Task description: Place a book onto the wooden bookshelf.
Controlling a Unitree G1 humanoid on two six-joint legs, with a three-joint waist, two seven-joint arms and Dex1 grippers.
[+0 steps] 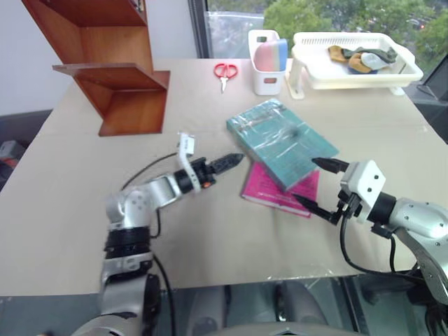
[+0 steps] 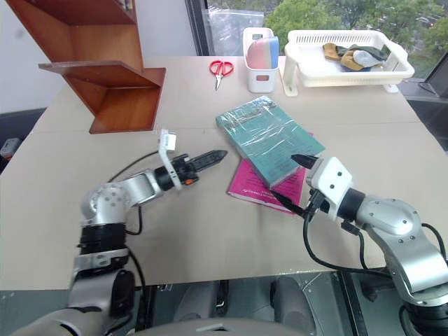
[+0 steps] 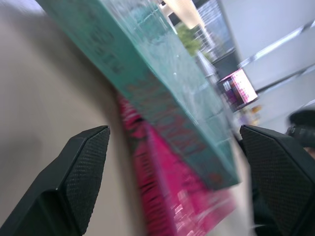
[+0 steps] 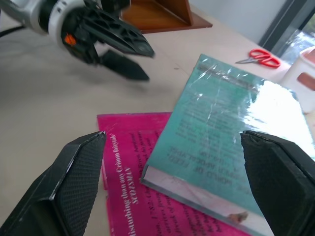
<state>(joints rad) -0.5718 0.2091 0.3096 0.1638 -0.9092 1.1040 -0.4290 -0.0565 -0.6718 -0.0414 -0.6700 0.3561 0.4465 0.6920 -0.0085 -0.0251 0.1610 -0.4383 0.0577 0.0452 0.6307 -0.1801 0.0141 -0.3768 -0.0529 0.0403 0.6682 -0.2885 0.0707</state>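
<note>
Left gripper [image 1: 234,159]: jaws spread wide, empty, held level just left of the book [image 1: 281,141] and not touching it. Its wrist view looks along the book's spine edge, with both black fingers [image 3: 81,172] apart on either side.

Count on table [image 1: 84,203], left to right: one wooden bookshelf [image 1: 115,66] at the far left corner, one pair of red scissors [image 1: 225,71], one white cup-shaped holder [image 1: 266,63], one white basket tray [image 1: 357,70], two books. The teal book lies flat mid-table, its near end overlapping the pink book [image 1: 269,190]; well apart from the bookshelf.

Right gripper [image 1: 318,184]: jaws fully apart, grasping nothing, at the book's near right corner. Contact cannot be told.

Right wrist view adds the print on both covers and the left gripper beyond them.
</note>
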